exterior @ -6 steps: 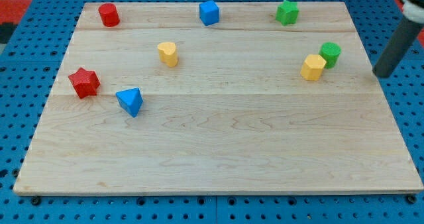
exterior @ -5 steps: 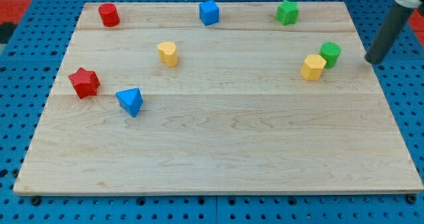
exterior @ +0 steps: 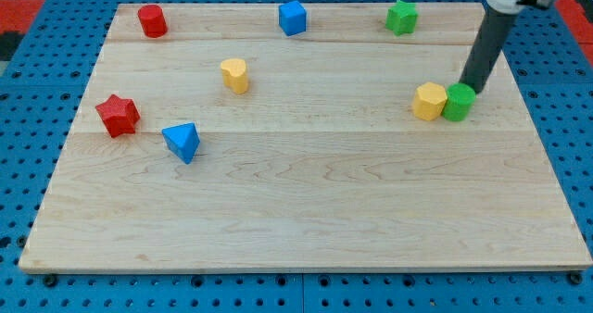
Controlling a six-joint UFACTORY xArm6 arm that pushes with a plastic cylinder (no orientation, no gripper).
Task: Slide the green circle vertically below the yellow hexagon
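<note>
Now my tip (exterior: pixel 473 88) touches the far side of the green circle block (exterior: pixel 458 102), which presses against the yellow hexagon block (exterior: pixel 430 101) near the wooden board's (exterior: pixel 306 211) right edge; bare wood spreads below them.

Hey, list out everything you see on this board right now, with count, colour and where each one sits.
red cylinder: 1, red, top left corner of the board
blue cube: 1, blue, top edge, near the middle
green star: 1, green, top edge, toward the view's right
yellow heart: 1, yellow, upper left of centre
red star: 1, red, left side
blue triangle: 1, blue, just right of and below the red star
yellow hexagon: 1, yellow, right side
green circle: 1, green, touching the yellow hexagon's right side
wooden board: 1, light wood, on a blue pegboard table
my tip: 1, dark rod, just behind the green circle
</note>
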